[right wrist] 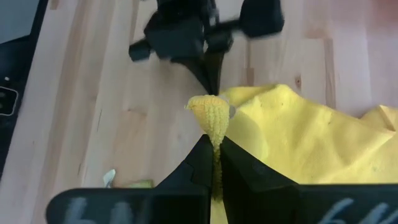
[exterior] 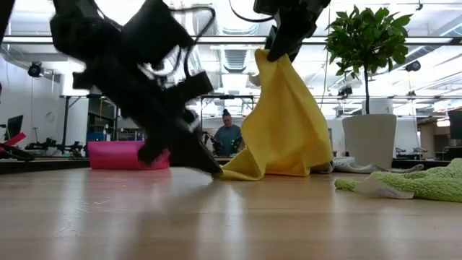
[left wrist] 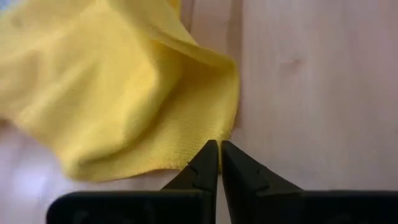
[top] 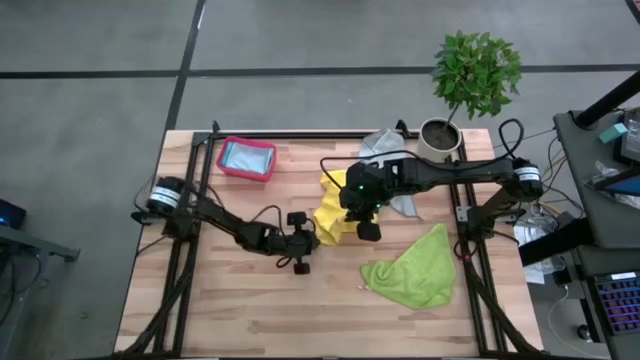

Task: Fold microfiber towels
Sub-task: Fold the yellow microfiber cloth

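Note:
A yellow microfiber towel (exterior: pixel 285 123) hangs at mid-table from my right gripper (exterior: pixel 278 49), which is shut on its top. The towel's lower edge (exterior: pixel 253 173) rests on the wood. My left gripper (left wrist: pixel 219 147) sits low at the towel's lower corner, its fingers shut. A lime green towel (top: pixel 415 268) lies crumpled on the table to the right. A grey towel (top: pixel 385 145) lies at the far edge, partly under the right arm. A light blue towel lies inside the pink bin (top: pixel 247 158). My left gripper closes its fingertips on the hem at the yellow towel's lower corner (left wrist: pixel 214 135), coming slantwise down from the table's left. Only the very tips reach the cloth, and this corner lies on the table. My right gripper pinches a bunched corner of the yellow towel (right wrist: pixel 210 115) between its two fingers, slanting down from above. The towel hangs below in loose folds, its bottom edge on the table.
A potted plant (top: pixel 470 80) stands at the far right corner. The pink bin sits at the far left. Bare wood (top: pixel 250 300) stretches along the near side, left of the green towel. In the low view, a person shows in the room beyond the table.

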You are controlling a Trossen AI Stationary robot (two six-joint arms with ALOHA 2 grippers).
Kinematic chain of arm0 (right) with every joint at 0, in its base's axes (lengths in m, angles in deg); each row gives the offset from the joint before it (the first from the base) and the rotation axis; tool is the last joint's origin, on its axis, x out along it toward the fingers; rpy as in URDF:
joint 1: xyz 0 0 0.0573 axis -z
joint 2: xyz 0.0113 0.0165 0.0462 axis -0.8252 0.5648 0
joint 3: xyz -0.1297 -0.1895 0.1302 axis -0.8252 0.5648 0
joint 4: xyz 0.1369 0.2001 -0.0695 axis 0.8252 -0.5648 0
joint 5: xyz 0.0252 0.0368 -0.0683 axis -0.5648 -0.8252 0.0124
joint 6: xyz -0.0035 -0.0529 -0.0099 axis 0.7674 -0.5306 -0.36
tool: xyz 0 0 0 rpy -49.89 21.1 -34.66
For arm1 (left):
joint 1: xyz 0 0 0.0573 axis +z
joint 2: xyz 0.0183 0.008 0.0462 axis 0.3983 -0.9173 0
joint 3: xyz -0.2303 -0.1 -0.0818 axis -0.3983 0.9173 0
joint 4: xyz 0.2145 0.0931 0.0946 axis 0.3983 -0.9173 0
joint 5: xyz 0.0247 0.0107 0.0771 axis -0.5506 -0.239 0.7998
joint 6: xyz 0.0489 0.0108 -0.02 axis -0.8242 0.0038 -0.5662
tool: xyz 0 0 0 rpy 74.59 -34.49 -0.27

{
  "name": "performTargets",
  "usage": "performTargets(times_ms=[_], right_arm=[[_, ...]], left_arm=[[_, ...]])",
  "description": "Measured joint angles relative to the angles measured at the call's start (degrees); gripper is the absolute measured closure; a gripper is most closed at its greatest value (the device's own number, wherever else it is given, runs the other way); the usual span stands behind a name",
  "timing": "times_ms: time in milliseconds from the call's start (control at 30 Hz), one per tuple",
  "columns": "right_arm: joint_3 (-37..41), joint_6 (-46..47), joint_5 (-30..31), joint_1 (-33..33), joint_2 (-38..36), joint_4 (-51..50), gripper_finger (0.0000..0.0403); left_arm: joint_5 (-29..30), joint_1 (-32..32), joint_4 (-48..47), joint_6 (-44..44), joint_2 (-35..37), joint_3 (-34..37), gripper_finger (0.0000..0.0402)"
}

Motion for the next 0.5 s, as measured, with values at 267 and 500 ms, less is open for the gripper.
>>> performTargets(times_ms=[267,500], right_arm=[[-1.84,-1.03,-0.48,0.02,-5.07,-2.53,0.0394],[-1.86,0.83,-0.19,0.04,-11.05,1.96,0.0394]], left_arm=[[1.53,-1.78,-14.46,-5.18,25.17,-0.14,0.0401],[7.48,-3.06,-18.86,-13.77,44.06,-0.16,0.0401]])
